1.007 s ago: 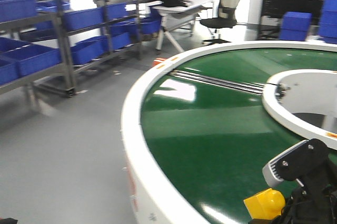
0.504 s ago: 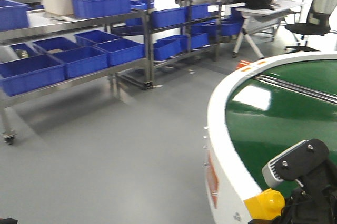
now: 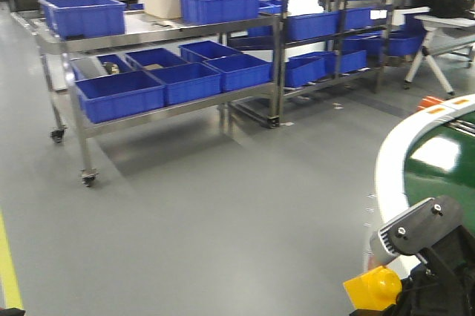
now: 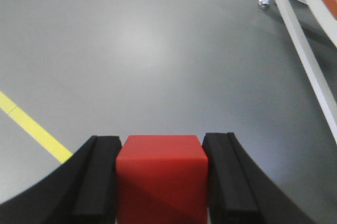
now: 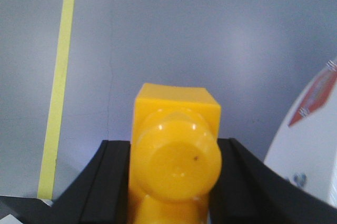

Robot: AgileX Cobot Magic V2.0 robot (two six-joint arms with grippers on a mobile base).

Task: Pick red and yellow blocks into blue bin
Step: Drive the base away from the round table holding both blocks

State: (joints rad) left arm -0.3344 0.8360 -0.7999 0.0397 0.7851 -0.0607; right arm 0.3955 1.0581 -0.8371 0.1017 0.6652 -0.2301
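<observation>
Left gripper [image 4: 162, 148] clamps the red cube [image 4: 160, 182] at bottom centre; right gripper [image 5: 172, 150] clamps the yellow brick [image 5: 176, 113] — open grey floor [image 3: 223, 212] fills mid-frame; belt rim [image 3: 384, 171] at right edge.

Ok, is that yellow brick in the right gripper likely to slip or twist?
Looks like rigid, glossy plastic, so the yellow brick could slip somewhat. The right gripper clamps its opposite sides, so twisting seems unlikely.

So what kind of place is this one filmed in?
Probably a warehouse or logistics test lab: wheeled steel racks loaded with blue bins, a curved green conveyor, and a grey floor marked with a yellow line.
</observation>
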